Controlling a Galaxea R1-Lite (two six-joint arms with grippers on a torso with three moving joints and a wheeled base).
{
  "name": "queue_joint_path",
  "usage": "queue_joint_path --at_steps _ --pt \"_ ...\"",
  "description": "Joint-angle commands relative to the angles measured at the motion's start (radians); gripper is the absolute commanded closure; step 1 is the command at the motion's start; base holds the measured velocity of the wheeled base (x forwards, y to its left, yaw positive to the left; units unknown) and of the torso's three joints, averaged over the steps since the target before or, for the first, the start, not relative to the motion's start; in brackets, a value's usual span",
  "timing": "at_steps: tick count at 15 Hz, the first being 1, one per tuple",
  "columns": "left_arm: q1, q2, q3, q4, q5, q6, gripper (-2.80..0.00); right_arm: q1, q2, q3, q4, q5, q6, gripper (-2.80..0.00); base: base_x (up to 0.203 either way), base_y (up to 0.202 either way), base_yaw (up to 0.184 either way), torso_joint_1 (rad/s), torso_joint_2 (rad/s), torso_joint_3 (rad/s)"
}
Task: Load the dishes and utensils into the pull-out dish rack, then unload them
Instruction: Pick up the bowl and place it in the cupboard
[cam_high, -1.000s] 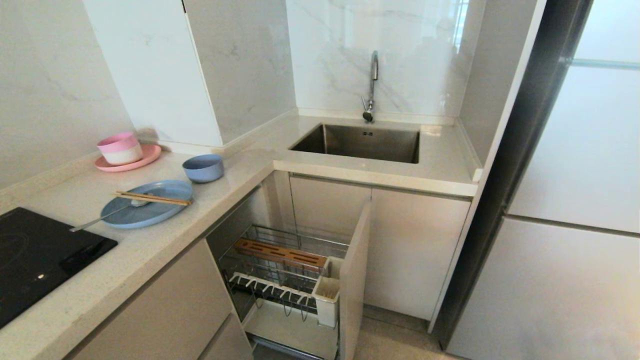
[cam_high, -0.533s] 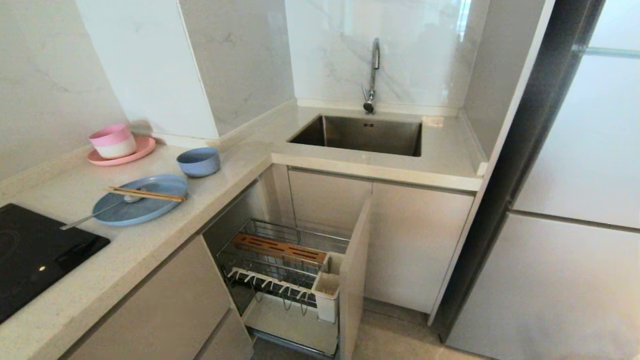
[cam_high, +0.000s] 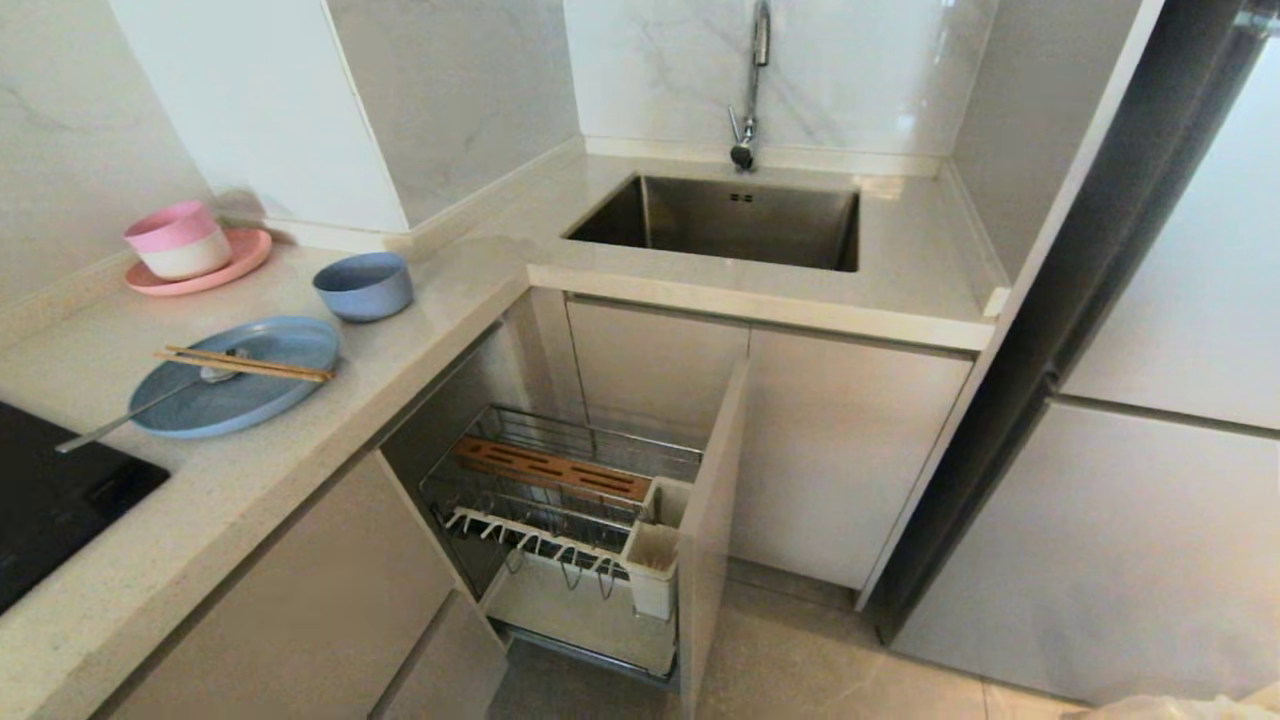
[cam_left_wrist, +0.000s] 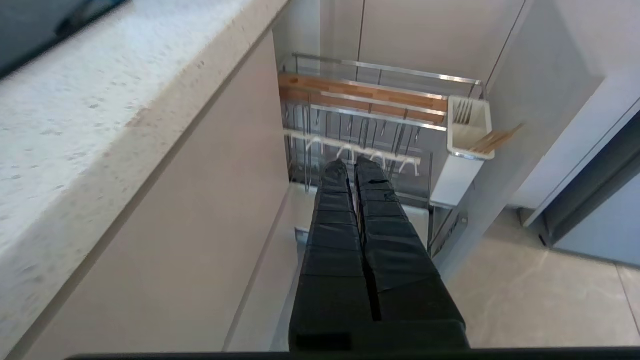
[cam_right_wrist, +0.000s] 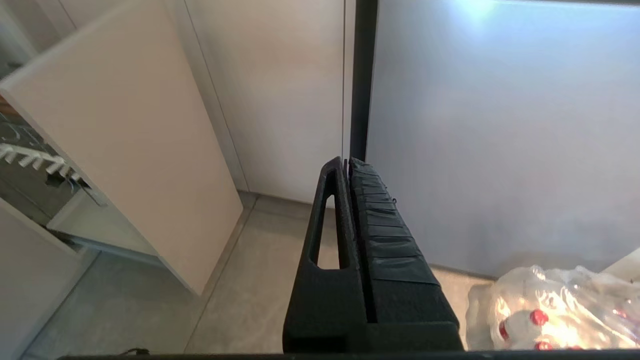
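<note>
The pull-out dish rack (cam_high: 560, 500) stands drawn out of the cabinet under the table (cam_high: 300, 470), its beige front panel (cam_high: 710, 520) jutting toward the floor space, its wire basket open from above. Across the basket lies the slotted wooden strip (cam_high: 550, 470), with the row of white hooks (cam_high: 530, 535) nearer the front and the white utensil cup (cam_high: 650, 570) at the corner just beside the panel. In the left wrist view wooden sticks (cam_left_wrist: 495, 140) poke out of that cup.

The dishes are all on the table, to the left of the rack. The light-blue plate (cam_high: 235, 385) carries the chopsticks (cam_high: 245, 365) laid across it and the spoon (cam_high: 130, 415), whose handle runs off the rim toward the black cooktop (cam_high: 50, 510). The light-blue bowl (cam_high: 363, 285) sits just behind the plate, apart from it. Farther back, by the wall, a pink-and-white bowl (cam_high: 178, 240) rests on a pink plate (cam_high: 215, 270).

The sink (cam_high: 730, 220) and faucet (cam_high: 750, 90) fill the corner beyond. To the right a tall pale fridge door (cam_high: 1150, 450) bounds the open floor (cam_high: 820, 660).

The left gripper (cam_left_wrist: 356, 162) hangs beside the cabinet front, pointing at the rack, jaws clenched on nothing. The right gripper (cam_right_wrist: 347, 162) is low over the floor (a plastic-wrapped pack of bottles (cam_right_wrist: 545, 310) lies near it), jaws likewise pressed together and empty.
</note>
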Motion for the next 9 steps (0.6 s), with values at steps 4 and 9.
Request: queue_joint_path --at_steps 4,9 --pt "0.000 -0.001 -0.001 0.000 0.000 0.000 0.00 0.000 0.002 0.000 0.000 0.000 0.000 0.00 0.000 0.000 0.000 0.005 0.00 -0.198" --pt "0.000 -0.001 0.001 0.001 0.000 0.000 0.00 0.000 0.001 0.000 0.000 0.000 0.000 0.00 0.000 0.000 0.000 0.004 0.00 -0.197"
